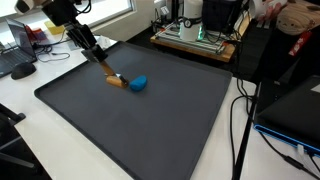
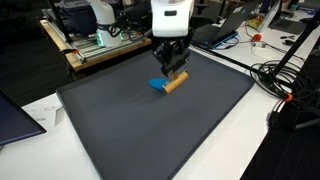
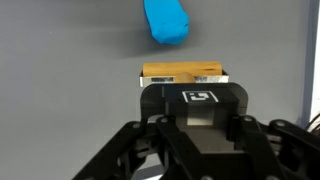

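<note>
Wooden and clamped between the jaws, the block (image 3: 183,73) hangs above the dark mat (image 3: 60,60), a blue lump (image 3: 166,22) below their tips — the grasp looks made, so lifting further would call for a straight rise — grip firm, clear of that lump.

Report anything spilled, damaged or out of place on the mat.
Nothing stands out: the gripper grips the wooden block, the blue object lies below it, and the dark mat shows no spill.

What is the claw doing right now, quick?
Claw: closed, holding the wooden block, near the blue object.
</note>
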Motion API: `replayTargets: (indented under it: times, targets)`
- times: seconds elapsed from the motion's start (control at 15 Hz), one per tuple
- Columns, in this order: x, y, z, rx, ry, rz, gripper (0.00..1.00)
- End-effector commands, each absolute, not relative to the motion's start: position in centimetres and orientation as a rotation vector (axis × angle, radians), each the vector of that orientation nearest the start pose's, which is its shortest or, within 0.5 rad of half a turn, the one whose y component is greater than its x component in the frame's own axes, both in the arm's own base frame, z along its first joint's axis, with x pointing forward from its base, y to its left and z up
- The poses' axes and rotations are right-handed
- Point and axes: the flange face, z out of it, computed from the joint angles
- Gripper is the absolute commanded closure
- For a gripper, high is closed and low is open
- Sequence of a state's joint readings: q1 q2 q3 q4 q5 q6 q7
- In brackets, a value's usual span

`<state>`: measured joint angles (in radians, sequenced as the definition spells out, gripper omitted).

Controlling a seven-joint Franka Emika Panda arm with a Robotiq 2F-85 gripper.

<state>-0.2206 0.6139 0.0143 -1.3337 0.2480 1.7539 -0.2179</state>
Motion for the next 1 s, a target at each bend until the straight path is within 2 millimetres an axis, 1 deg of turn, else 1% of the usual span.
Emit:
replayTargets:
  times: [0.0, 0.33, 0.47, 0.53, 0.6, 0.67, 0.93]
  targets:
    - [68.5, -15.1, 35.2, -2.749, 0.058, 0.135, 0.78]
    - [67.3, -18.1, 32.4, -2.675, 0.1, 0.126, 0.78]
    - [66.8, -19.0, 31.3, -2.653, 0.129, 0.136, 0.78]
    - [66.4, -19.1, 31.1, -2.665, 0.135, 0.17, 0.78]
    - [66.1, -19.1, 31.2, -2.676, 0.156, 0.187, 0.78]
    - [65.7, -19.1, 31.6, -2.702, 0.176, 0.177, 0.78]
    - [64.3, -18.2, 33.9, -2.773, 0.254, 0.116, 0.78]
